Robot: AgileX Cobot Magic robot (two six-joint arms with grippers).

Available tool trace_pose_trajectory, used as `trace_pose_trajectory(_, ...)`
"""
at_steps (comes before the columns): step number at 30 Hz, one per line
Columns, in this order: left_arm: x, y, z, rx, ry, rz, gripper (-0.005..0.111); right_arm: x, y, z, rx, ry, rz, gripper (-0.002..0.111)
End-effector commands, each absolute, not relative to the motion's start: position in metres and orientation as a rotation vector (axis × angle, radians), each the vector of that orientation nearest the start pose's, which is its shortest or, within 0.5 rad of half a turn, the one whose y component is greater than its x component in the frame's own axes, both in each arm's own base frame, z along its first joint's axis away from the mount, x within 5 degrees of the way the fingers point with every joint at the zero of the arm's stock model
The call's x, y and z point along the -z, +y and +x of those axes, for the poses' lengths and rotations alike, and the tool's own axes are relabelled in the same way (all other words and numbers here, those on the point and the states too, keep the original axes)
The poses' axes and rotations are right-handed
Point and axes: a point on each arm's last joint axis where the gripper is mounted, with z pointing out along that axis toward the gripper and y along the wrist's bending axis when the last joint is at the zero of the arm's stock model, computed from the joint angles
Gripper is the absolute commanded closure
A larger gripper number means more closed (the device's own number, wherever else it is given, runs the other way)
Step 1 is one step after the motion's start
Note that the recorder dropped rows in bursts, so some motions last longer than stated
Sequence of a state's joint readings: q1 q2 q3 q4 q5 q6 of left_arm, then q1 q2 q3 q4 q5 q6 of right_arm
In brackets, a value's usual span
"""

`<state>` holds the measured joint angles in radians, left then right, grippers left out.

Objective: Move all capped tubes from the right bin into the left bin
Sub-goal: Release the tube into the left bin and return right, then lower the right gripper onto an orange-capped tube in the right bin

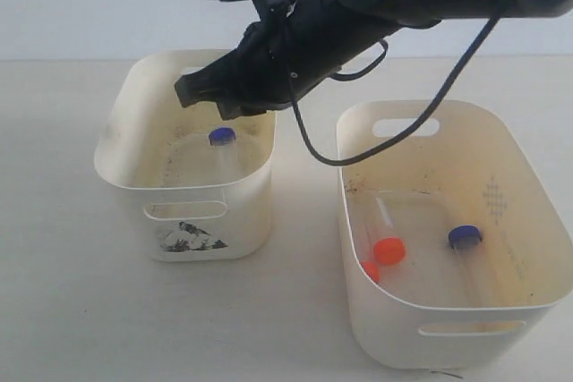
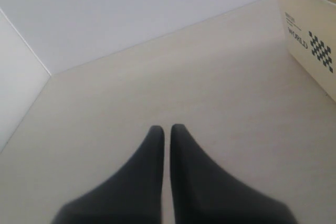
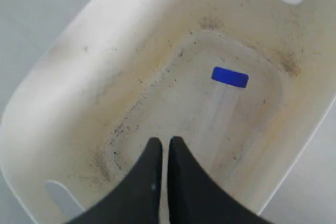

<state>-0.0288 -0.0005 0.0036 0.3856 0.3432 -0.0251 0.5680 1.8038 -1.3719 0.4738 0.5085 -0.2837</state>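
Observation:
The left bin (image 1: 121, 172), cream with a black sticker (image 1: 192, 237), holds one blue-capped tube (image 1: 221, 136). My right gripper (image 1: 190, 91) reaches across and hangs over that bin, shut and empty. The right wrist view looks down past the gripper (image 3: 165, 140) into the bin (image 3: 79, 66), where the blue-capped tube (image 3: 229, 77) lies on the floor, apart from the fingertips. The right bin (image 1: 448, 342) holds two orange-red-capped tubes (image 1: 389, 250) (image 1: 371, 270) and one blue-capped tube (image 1: 465, 236). Over bare table, my left gripper (image 2: 166, 128) is shut on nothing.
Both bins stand side by side on a pale tabletop (image 1: 304, 248) with a gap between them. A black cable (image 1: 309, 145) from the right arm loops down over that gap. In the left wrist view a cream bin wall (image 2: 310, 45) with printed marks shows.

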Motion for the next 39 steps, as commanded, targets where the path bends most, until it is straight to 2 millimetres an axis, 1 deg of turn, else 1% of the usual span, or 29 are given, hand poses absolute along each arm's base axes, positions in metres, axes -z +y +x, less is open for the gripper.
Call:
trace_pose_trajectory(1,-0.185,0.01,0.054,-0.323,1.796,0.237,0.102,-0.291,0.229,0.323,-0.577,2.281,-0.652,0.109)
trace_pose_trajectory(4,-0.185,0.01,0.054,-0.323,1.796,0.237,0.102,-0.305,0.22,0.315,-0.549,2.305,-0.62,0.109)
trace_pose_trajectory(6,-0.185,0.01,0.054,-0.323,1.796,0.237,0.102,-0.311,0.212,0.311,-0.503,2.35,-0.551,0.109)
trace_pose_trajectory(8,-0.185,0.01,0.054,-0.323,1.796,0.237,0.102,-0.315,0.2,0.307,-0.38,2.394,-0.51,0.109)
trace_pose_trajectory(11,-0.185,0.01,0.054,-0.323,1.796,0.237,0.102,-0.319,0.177,0.296,-0.178,2.505,-0.375,0.109)
trace_pose_trajectory(13,-0.185,0.01,0.054,-0.323,1.796,0.237,0.102,-0.32,0.159,0.286,-0.026,2.585,-0.277,0.109)
trace_pose_trajectory(14,-0.185,0.01,0.054,-0.323,1.796,0.237,0.102,-0.319,0.153,0.28,0.012,2.617,-0.225,0.109)
trace_pose_trajectory(16,-0.185,0.01,0.054,-0.323,1.796,0.237,0.102,-0.315,0.146,0.27,0.057,2.685,-0.175,0.109)
trace_pose_trajectory(19,-0.185,0.01,0.054,-0.323,1.796,0.237,0.102,-0.306,0.146,0.263,0.043,2.768,-0.144,0.109)
trace_pose_trajectory(22,-0.185,0.01,0.054,-0.323,1.796,0.237,0.102,-0.295,0.148,0.264,0.041,2.801,-0.126,0.109)
trace_pose_trajectory(23,-0.185,0.01,0.054,-0.323,1.796,0.237,0.102,-0.284,0.147,0.265,0.073,2.825,-0.097,0.109)
trace_pose_trajectory(24,-0.185,0.01,0.054,-0.323,1.796,0.237,0.102,-0.278,0.147,0.265,0.091,2.84,-0.1,0.109)
trace_pose_trajectory(25,-0.185,0.01,0.054,-0.323,1.796,0.237,0.102,-0.267,0.146,0.264,0.105,2.857,-0.102,0.109)
trace_pose_trajectory(26,-0.185,0.01,0.054,-0.323,1.796,0.237,0.102,-0.263,0.146,0.263,0.103,2.858,-0.097,0.109)
trace_pose_trajectory(27,-0.185,0.01,0.054,-0.323,1.796,0.237,0.102,-0.253,0.145,0.26,0.097,2.865,-0.091,0.109)
trace_pose_trajectory(28,-0.185,0.01,0.054,-0.323,1.796,0.237,0.102,-0.249,0.144,0.259,0.093,2.865,-0.084,0.109)
trace_pose_trajectory(29,-0.185,0.01,0.054,-0.323,1.796,0.237,0.102,-0.24,0.139,0.259,0.068,2.878,-0.035,0.109)
trace_pose_trajectory(31,-0.185,0.01,0.054,-0.323,1.796,0.237,0.102,-0.231,0.125,0.263,-0.025,2.922,0.038,0.109)
trace_pose_trajectory(33,-0.185,0.01,0.054,-0.323,1.796,0.237,0.102,-0.227,0.112,0.271,-0.138,2.93,0.1,0.109)
trace_pose_trajectory(34,-0.185,0.01,0.054,-0.323,1.796,0.237,0.102,-0.227,0.11,0.273,-0.168,2.923,0.106,0.109)
trace_pose_trajectory(39,-0.185,0.01,0.054,-0.323,1.796,0.237,0.102,-0.228,0.112,0.275,-0.187,2.889,0.097,0.109)
